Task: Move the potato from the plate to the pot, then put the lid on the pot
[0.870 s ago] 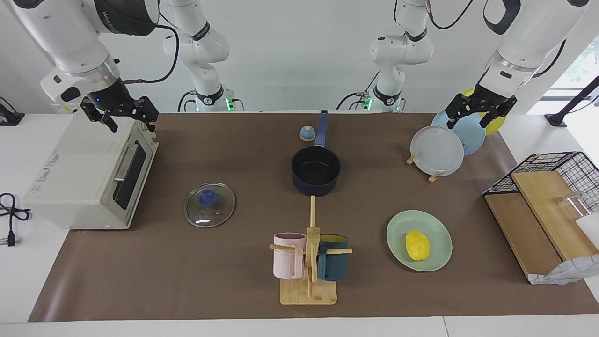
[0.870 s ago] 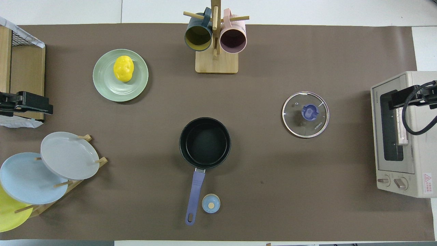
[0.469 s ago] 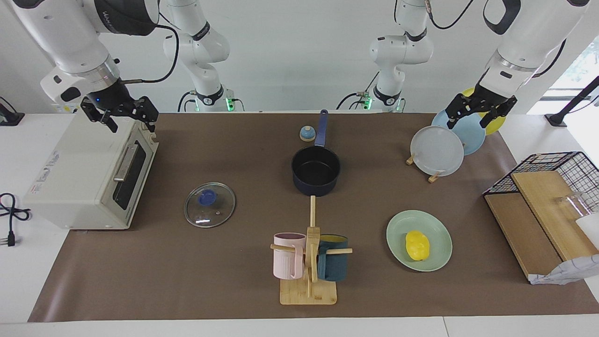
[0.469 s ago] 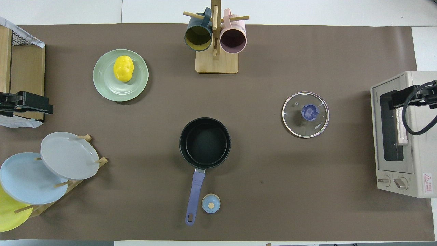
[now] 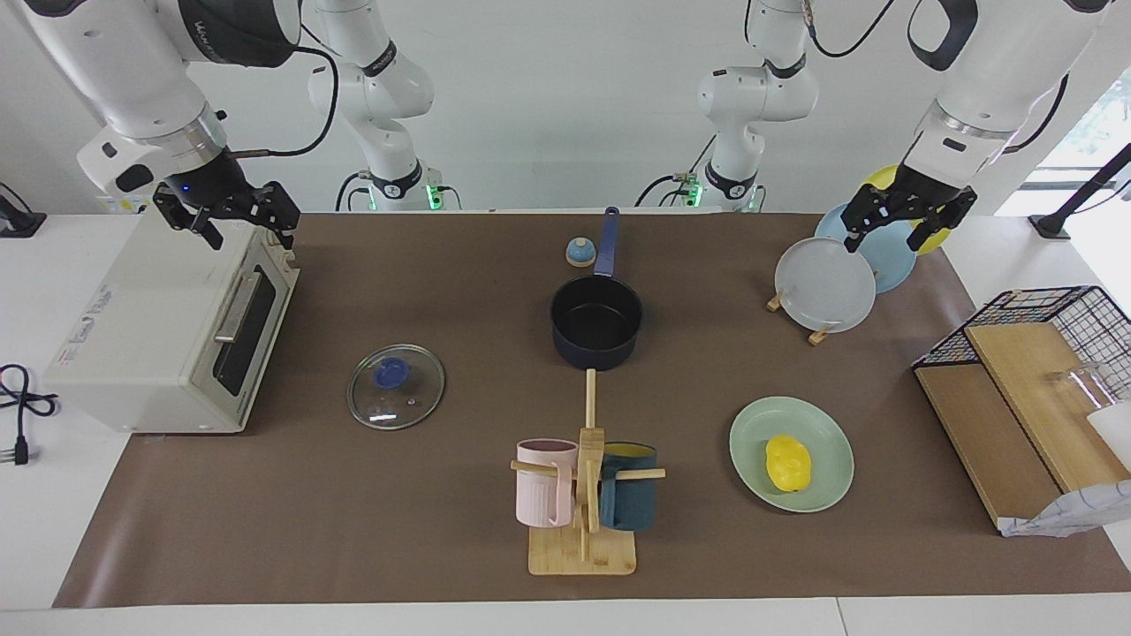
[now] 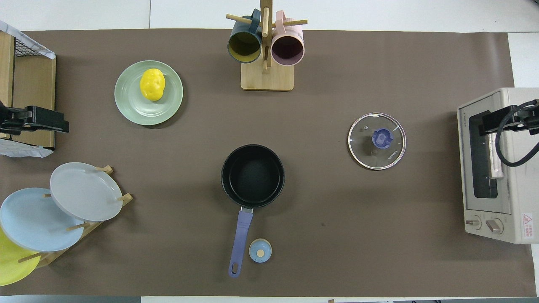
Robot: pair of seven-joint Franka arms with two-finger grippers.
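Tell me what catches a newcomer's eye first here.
The bright yellow potato on the mint plate, toward the left arm's end. The empty dark pot sits mid-table, and its glass lid lies flat on the mat beside the toaster oven.

We see a robotics lab dressed up as a kitchen. Two white arms stand on bases along a bare white wall, cables trailing from them, and a brown paper sheet point(image 5: 371, 530) covers the white table point(image 5: 53, 530). On it sit household props: a toaster oven point(image 5: 168, 327), a mug tree point(image 5: 583, 495), a plate rack point(image 6: 63, 206), a saucepan point(image 5: 596, 331), a glass lid point(image 5: 396, 386) and a glossy toy potato point(image 5: 787, 463) on a green plate point(image 5: 826, 433).
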